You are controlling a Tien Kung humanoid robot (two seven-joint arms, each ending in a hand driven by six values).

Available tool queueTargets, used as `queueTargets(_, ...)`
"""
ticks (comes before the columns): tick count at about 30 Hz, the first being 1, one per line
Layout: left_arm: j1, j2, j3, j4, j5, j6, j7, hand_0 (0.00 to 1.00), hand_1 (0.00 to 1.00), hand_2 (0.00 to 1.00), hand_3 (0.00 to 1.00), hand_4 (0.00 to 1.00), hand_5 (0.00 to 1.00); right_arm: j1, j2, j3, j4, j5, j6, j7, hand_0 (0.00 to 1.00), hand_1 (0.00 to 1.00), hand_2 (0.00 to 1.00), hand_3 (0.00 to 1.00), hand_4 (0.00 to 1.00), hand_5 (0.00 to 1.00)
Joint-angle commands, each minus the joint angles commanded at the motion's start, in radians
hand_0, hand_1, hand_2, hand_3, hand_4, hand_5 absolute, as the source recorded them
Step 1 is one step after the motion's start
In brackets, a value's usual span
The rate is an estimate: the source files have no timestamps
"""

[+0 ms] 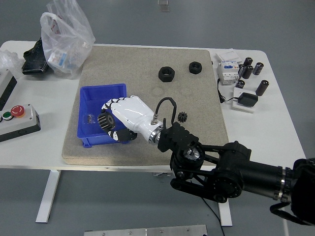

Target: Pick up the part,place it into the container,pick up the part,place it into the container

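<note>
My right hand (114, 122), white with black fingertips, reaches in from the lower right and hangs over the blue container (93, 101) on the mat's left side. Its fingers are curled around a large black gear (105, 120), held just above the bin's inside. A small black gear (183, 117) lies on the mat to the right of my wrist. Two black nuts (166, 73) (196, 67) rest near the mat's far edge. A small metal bit (91, 118) lies on the bin's floor. My left arm is out of sight.
A beige mat (147, 59) covers the table's middle. A plastic bag (64, 37) stands at the back left, a button box (17, 120) at the left edge. Black cylinders (262, 87), a white breaker (227, 71) and an adapter (247, 100) sit at the right.
</note>
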Motion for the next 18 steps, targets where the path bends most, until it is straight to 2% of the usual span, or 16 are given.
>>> queueTargets(11,0.001,-0.001,0.002,0.0,0.0,0.0,-0.001,0.665,0.461,0.527,0.625,0.623,0.242,-0.027,-0.021,0.088,-0.016,-0.004,0.0,-0.01,0.433,0.729,0.812,0.82,0.543,0.293)
queueTargets(18,0.003,-0.003,0.002,0.0,0.001,0.0,-0.003,0.665,0.461,0.527,0.626,0.623,0.241,-0.096,-0.072,0.219,-0.01,-0.028,0.0,-0.039,0.413,0.721,0.811,0.822,0.559,0.289)
